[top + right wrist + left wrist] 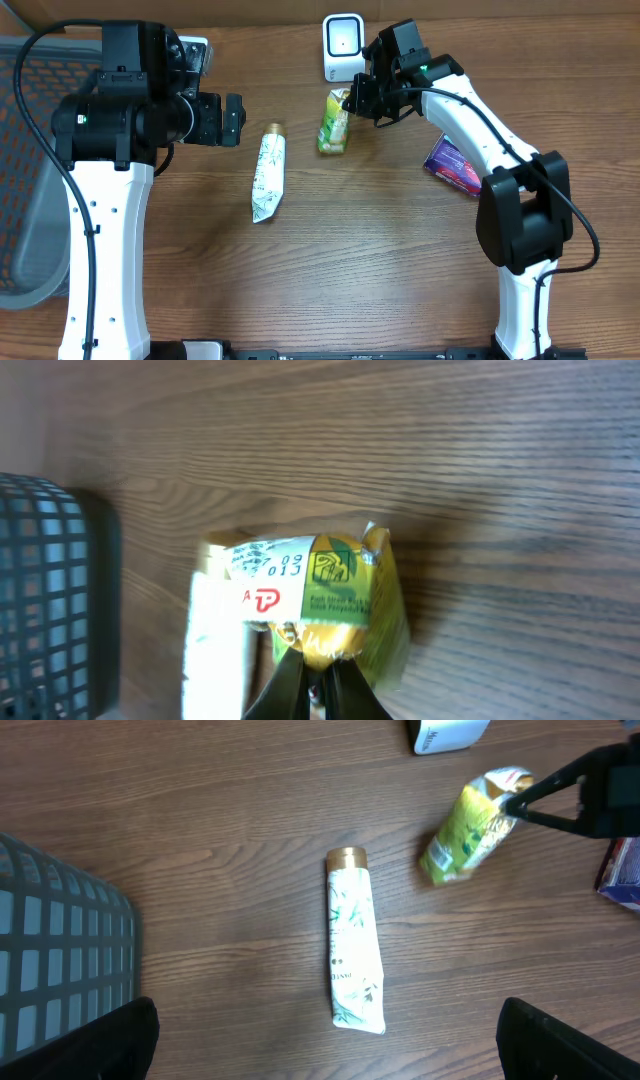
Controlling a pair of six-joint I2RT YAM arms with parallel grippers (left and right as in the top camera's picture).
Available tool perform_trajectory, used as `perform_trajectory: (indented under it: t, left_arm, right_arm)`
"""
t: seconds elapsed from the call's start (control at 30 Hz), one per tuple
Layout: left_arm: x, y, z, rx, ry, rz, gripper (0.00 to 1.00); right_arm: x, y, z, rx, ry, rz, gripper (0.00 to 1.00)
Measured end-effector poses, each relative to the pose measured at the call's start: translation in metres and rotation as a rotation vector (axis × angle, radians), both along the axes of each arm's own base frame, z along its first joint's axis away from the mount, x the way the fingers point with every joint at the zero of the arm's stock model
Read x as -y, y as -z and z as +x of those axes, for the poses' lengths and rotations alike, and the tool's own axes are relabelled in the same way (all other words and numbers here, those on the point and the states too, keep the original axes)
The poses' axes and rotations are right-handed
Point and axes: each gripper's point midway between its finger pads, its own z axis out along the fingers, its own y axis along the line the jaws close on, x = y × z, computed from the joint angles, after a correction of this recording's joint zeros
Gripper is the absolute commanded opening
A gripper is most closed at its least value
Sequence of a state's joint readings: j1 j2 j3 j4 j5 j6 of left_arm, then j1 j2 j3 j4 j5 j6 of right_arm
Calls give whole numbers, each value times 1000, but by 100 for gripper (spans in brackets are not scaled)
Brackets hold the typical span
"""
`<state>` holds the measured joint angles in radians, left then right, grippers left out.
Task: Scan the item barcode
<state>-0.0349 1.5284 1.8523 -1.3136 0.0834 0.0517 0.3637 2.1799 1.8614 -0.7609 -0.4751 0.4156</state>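
Observation:
The item, a yellow-green snack packet (334, 125), sits just in front of the white barcode scanner (343, 45) at the back of the table. My right gripper (352, 100) is shut on the packet's crimped top edge. In the right wrist view its fingers (345, 685) pinch the gold seam of the packet (335, 595), and a printed date code faces the camera. No barcode shows. From the left wrist the packet (468, 838) looks tilted. My left gripper (232, 118) is open and holds nothing, with its fingers wide apart near the lower end of a white tube (352, 940).
A white tube with a gold cap (267, 172) lies mid-table, left of the packet. A purple packet (453, 165) lies to the right under the right arm. A grey mesh basket (25, 200) stands at the left edge.

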Motion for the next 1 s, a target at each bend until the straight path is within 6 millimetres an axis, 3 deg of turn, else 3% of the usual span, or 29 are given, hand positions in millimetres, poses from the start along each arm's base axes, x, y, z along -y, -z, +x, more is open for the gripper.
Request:
perform_trajectory:
  t: [0.2,0.27,0.33,0.43,0.57,0.6,0.83,1.0]
  left_arm:
    - [0,0,0,0,0,0,100]
    - [0,0,0,0,0,0,100]
    - [0,0,0,0,0,0,100]
    - [0,0,0,1,0,0,100]
    - [0,0,0,0,0,0,100]
    - [0,0,0,0,0,0,99]
    - [0,0,0,0,0,0,100]
    - [0,0,0,0,0,0,100]
  right_arm:
    - [14,-47,-21,50,17,-13,4]
    - [21,-63,-35,85,22,-12,4]
    - [26,-67,-51,109,24,-8,4]
    - [24,-48,-76,114,14,9,4]
    - [9,17,-112,25,-2,40,4]
    - [5,24,-117,18,-7,61,4]
    - [-15,24,-134,-16,-15,101,4]
    - [-4,33,-160,-142,-4,50,4]
